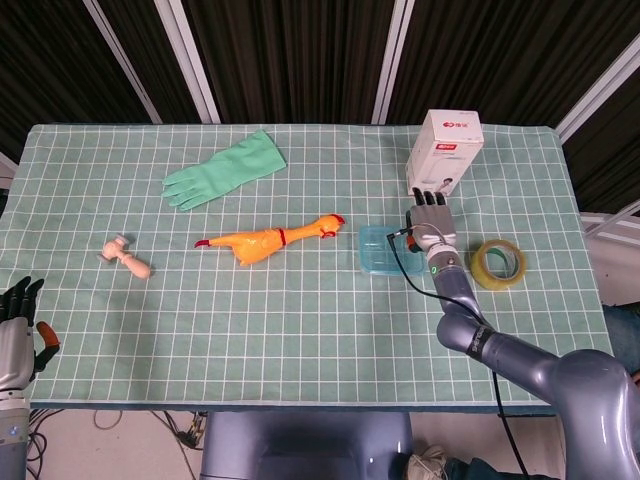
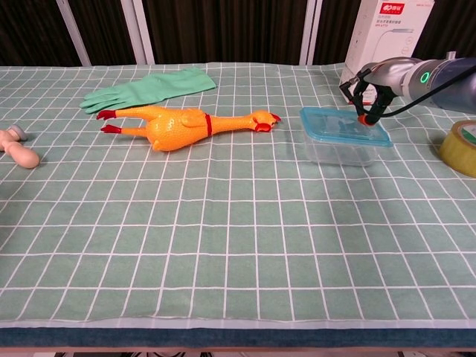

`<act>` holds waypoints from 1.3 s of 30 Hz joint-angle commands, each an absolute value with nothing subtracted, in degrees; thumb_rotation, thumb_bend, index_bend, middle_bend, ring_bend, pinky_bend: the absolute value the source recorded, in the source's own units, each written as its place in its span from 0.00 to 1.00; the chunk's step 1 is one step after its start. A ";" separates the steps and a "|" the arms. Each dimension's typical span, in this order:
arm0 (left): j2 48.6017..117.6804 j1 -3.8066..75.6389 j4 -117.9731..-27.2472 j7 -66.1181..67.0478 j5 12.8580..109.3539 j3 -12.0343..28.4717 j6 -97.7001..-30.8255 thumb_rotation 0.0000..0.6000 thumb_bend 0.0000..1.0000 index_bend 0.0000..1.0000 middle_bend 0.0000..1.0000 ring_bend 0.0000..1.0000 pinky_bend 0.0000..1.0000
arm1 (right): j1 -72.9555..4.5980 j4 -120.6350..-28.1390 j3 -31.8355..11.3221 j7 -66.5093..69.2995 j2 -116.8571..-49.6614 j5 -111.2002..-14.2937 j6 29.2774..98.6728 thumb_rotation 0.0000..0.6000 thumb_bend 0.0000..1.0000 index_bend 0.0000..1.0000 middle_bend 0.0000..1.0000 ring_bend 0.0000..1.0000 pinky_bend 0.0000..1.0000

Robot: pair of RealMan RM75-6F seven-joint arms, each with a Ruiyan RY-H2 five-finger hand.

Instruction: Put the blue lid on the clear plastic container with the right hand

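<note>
Blue lid (image 2: 344, 124) lying on top of the clear plastic container (image 2: 338, 145), right of the rubber chicken (image 2: 186, 123) and in front of the white box (image 1: 444, 150); whether seated all round or only resting cannot be told. Right hand (image 2: 370, 89) at the lid's far right edge, fingers pointing down, one red-tipped finger (image 2: 361, 116) touching or pressing the rim; nothing visibly enclosed, and from above only the back of this hand (image 1: 431, 222) showing, so the grip hard to judge. Lid probably light, thin and slightly flexible, smooth enough to slide under a fingertip; container likewise light and likely to skid on the checked cloth (image 2: 223, 245) if pushed sideways. Best pressed straight down at edges and corners rather than at the springy middle. Left hand (image 1: 18, 330) raised at the near left corner, fingers apart, empty. Green glove (image 1: 224, 169), small wooden toy (image 1: 127, 254) and tape roll (image 1: 499, 263) lying apart. Box top and tape roll cut off in the chest view.
</note>
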State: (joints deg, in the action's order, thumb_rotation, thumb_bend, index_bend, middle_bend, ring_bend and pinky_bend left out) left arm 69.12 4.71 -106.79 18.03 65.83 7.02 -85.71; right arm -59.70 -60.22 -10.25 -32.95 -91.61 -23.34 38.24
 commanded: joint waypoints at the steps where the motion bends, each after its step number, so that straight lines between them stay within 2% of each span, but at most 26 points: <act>1: 69.12 4.71 -106.79 18.02 65.81 7.07 -85.77 1.00 0.79 0.09 0.00 0.00 0.00 | -59.72 -60.37 -10.12 -32.91 -91.45 -23.20 38.05 1.00 0.52 0.66 0.00 0.00 0.00; 5: 69.17 4.69 -106.69 18.00 65.84 7.11 -85.90 1.00 0.79 0.09 0.00 0.00 0.00 | -59.78 -60.75 -9.93 -32.78 -91.23 -22.93 37.70 1.00 0.52 0.65 0.00 0.00 0.00; 7: 69.15 4.68 -106.69 18.01 65.91 7.08 -85.93 1.00 0.79 0.09 0.00 0.00 0.00 | -59.87 -60.97 -10.22 -32.46 -91.16 -23.51 38.61 1.00 0.52 0.61 0.00 0.00 0.00; 9: 69.17 4.67 -106.68 18.02 66.04 7.04 -85.99 1.00 0.79 0.09 0.00 0.00 0.00 | -59.82 -60.93 -10.45 -32.25 -91.32 -25.55 41.10 1.00 0.52 0.49 0.00 0.00 0.00; 11: 69.17 4.65 -106.64 17.95 66.14 7.00 -86.02 1.00 0.79 0.09 0.00 0.00 0.00 | -59.28 -62.13 -11.42 -30.92 -90.87 -27.61 43.93 1.00 0.47 0.25 0.00 0.00 0.00; 12: 69.18 4.65 -106.60 17.95 66.17 7.00 -86.03 1.00 0.79 0.09 0.00 0.00 0.00 | -59.04 -62.88 -11.85 -30.43 -90.43 -28.11 44.86 1.00 0.44 0.16 0.00 0.00 0.00; 13: 69.20 4.67 -106.54 17.94 66.19 7.01 -86.01 1.00 0.79 0.09 0.00 0.00 0.00 | -58.59 -64.28 -12.38 -29.79 -89.60 -28.87 46.21 1.00 0.39 0.06 0.00 0.00 0.00; 15: 69.19 4.68 -106.53 17.89 66.13 6.99 -85.92 1.00 0.79 0.09 0.00 0.00 0.00 | -57.37 -67.88 -13.38 -28.49 -87.37 -30.94 49.84 1.00 0.34 0.00 0.00 0.00 0.00; 21: 69.35 4.61 -106.37 17.98 67.03 6.73 -86.30 1.00 0.79 0.09 0.00 0.00 0.00 | -50.83 -82.17 -14.80 -23.98 -78.78 -39.31 63.41 1.00 0.32 0.00 0.00 0.00 0.00; 25: 69.68 4.62 -106.00 18.21 67.63 6.58 -86.59 1.00 0.79 0.09 0.00 0.00 0.00 | -45.36 -90.96 -13.35 -22.11 -73.21 -44.19 70.61 1.00 0.32 0.00 0.00 0.00 0.00; 28: 69.98 4.56 -105.71 18.35 68.73 6.57 -87.38 1.00 0.79 0.09 0.00 0.00 0.00 | -38.75 -98.16 -9.39 -20.35 -68.60 -50.42 77.59 1.00 0.32 0.00 0.00 0.00 0.00; 31: 70.23 4.33 -105.48 18.19 70.60 6.25 -88.45 1.00 0.79 0.09 0.00 0.00 0.00 | -32.71 -100.99 -5.77 -17.15 -66.53 -55.50 83.10 1.00 0.32 0.00 0.00 0.00 0.00; 39: 70.92 3.71 -106.01 18.15 75.89 4.27 -90.00 1.00 0.79 0.09 0.00 0.00 0.00 | -17.49 -97.62 4.70 -8.53 -67.51 -69.90 96.26 1.00 0.31 0.00 0.00 0.00 0.00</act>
State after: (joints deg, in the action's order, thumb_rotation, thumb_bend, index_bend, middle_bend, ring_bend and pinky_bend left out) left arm 70.73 3.85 -105.77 18.06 75.17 4.75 -89.75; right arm -22.20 -99.18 0.58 -12.15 -67.32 -65.13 92.56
